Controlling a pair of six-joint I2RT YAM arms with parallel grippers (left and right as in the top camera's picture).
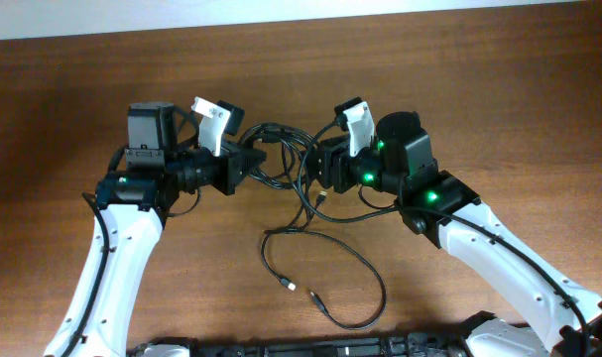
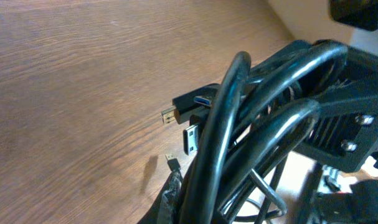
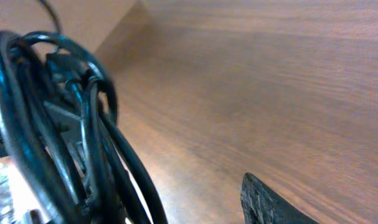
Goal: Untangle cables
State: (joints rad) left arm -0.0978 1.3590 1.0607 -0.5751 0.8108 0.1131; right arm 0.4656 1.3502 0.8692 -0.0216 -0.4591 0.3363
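A tangled bundle of thin black cables (image 1: 278, 151) hangs between my two grippers above the wooden table (image 1: 479, 109). My left gripper (image 1: 249, 164) is shut on the bundle's left side. In the left wrist view the cables (image 2: 238, 137) run through the jaws (image 2: 201, 202), and plug ends (image 2: 171, 116) stick out to the left. My right gripper (image 1: 320, 171) is at the bundle's right side. In the right wrist view its jaws (image 3: 176, 202) are open, with the cables (image 3: 51, 124) against the left side and a wide gap to the right finger.
One loose black cable (image 1: 365, 273) trails from the bundle and loops on the table in front, its two plug ends (image 1: 291, 287) lying near the front middle. A light wall edge (image 1: 281, 15) runs along the table's far side.
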